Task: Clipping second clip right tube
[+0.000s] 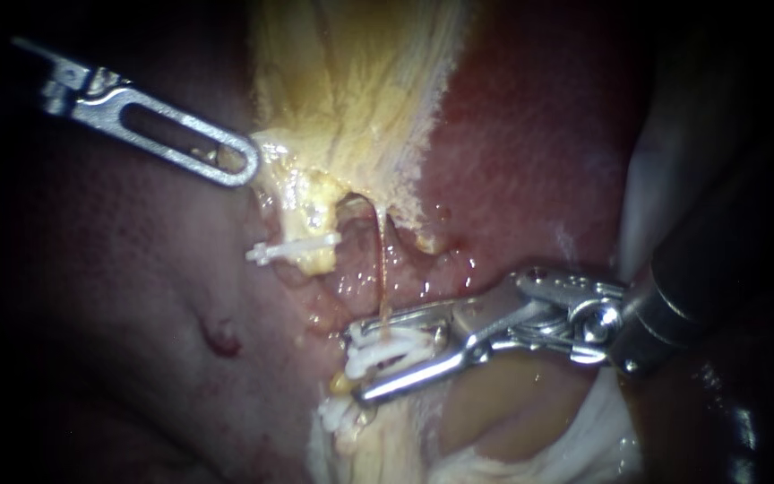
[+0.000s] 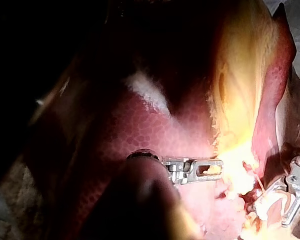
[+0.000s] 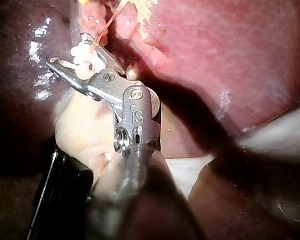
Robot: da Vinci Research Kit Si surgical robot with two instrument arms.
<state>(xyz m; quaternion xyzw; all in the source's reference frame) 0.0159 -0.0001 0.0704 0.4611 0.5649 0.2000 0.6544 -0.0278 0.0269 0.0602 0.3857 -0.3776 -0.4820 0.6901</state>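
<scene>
My right instrument (image 1: 360, 363) comes in from the right, and its jaws hold a white clip (image 1: 391, 351) from both sides. A thin stretched tube, the right tube (image 1: 382, 269), runs down from the yellow gallbladder (image 1: 351, 90) into that clip. Another white clip (image 1: 338, 414) sits just below the jaws. A further clip (image 1: 293, 249) crosses the left tube. My left instrument (image 1: 248, 166) reaches in from the upper left with its slotted jaws shut on the gallbladder's edge. The right wrist view shows the same instrument (image 3: 67, 50) with the clip (image 3: 82, 55) between its jaws.
Red liver (image 1: 530, 134) lies behind and to both sides, with a small bleeding spot (image 1: 221, 341) at the lower left. White tissue (image 1: 584, 439) lies under the right instrument's shaft. In the left wrist view the left instrument (image 2: 220, 167) holds yellow tissue.
</scene>
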